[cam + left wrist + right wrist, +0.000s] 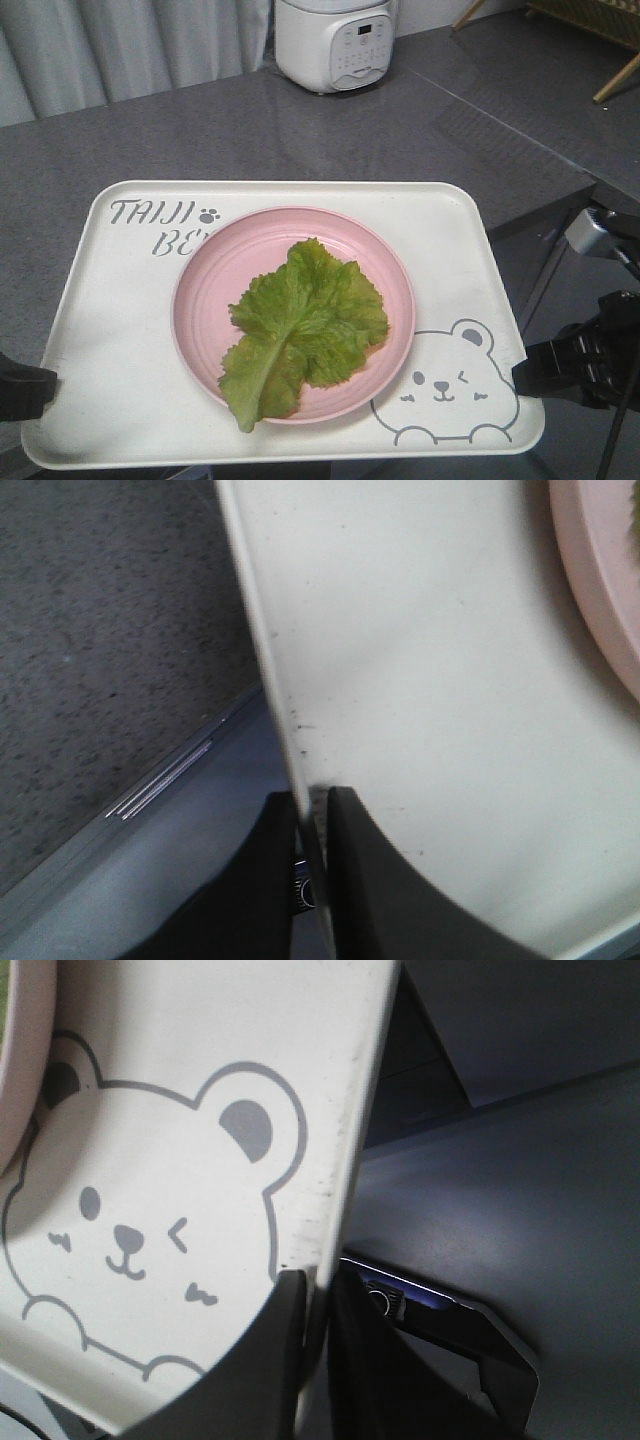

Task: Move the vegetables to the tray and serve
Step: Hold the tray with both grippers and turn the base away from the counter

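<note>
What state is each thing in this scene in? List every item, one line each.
lettuce leaf: whole, lying flat on the pink plate.
pink plate: right way up, sitting mid-tray.
tray: gripped at both side rims; it is lifted.
left tool: shut on the tray's left rim.
right tool: shut on the tray's right rim.
white cooker: standing on the counter, lid closed.

left pincer [312,802] clamped on tray [420,680] edge, right pincer [320,1282] likewise
</note>
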{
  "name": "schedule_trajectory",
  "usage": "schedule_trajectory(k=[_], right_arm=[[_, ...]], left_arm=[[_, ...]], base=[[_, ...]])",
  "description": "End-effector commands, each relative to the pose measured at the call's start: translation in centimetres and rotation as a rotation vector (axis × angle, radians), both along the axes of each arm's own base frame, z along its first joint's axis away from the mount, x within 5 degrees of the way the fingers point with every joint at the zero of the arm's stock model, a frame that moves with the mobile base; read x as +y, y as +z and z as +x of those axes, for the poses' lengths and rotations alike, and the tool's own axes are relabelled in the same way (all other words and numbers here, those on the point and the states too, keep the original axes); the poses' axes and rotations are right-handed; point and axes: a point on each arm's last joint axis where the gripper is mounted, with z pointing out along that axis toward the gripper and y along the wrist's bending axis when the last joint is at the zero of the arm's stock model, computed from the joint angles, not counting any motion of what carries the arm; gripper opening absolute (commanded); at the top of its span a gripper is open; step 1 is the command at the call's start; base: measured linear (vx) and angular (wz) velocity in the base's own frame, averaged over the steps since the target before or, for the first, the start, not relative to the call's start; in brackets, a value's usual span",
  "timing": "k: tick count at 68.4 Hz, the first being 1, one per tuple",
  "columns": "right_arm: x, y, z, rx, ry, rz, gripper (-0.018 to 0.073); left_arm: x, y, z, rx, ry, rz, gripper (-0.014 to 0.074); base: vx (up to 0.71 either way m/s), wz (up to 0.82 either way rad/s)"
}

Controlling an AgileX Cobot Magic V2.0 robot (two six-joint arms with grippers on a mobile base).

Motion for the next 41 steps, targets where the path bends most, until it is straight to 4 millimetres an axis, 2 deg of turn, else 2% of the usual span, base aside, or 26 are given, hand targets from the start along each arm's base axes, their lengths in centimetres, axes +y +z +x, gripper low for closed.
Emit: schedule_trajectory(k=[1, 41], right_arm=[[0.48, 1.43, -0.22, -0.073, 0.036, 0.045, -0.0003], [0.48, 1.43, -0.22, -0.073, 0.036, 0.045, -0.0003]], left_arm=[[-0.36, 1.43, 0.17, -0.1, -0.014, -0.043, -0.0006], [-0.36, 1.43, 0.17, -0.1, -0.014, -0.043, -0.0006]], base=[[-0.03, -0.42], [-0.02, -0.34]])
